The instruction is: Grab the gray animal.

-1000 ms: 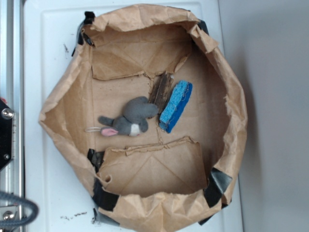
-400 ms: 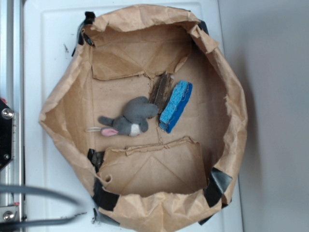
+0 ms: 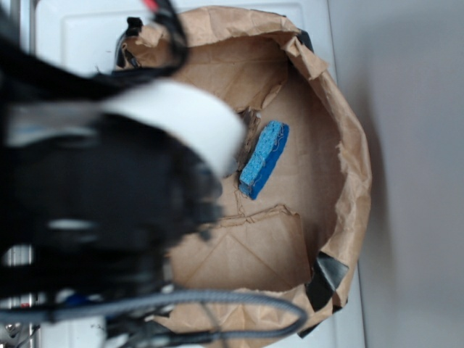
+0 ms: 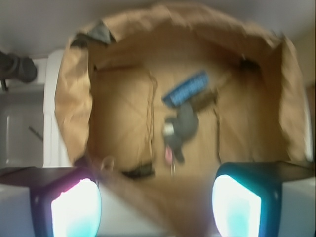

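From my wrist camera, my tool (image 4: 157, 207) hangs spread wide and empty above the near rim of the paper bag (image 4: 69, 98), on a white desk (image 3: 80, 36). Inside the bag, the gray animal (image 4: 182, 129) lies just below the blue sponge (image 4: 185, 89). Overhead, my blurred arm (image 3: 94, 196) covers the bag's left half.

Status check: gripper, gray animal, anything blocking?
Gripper open, empty, above the bag rim. Gray animal on the paper bag floor, untouched. Blue sponge right beside it; no obstruction above.
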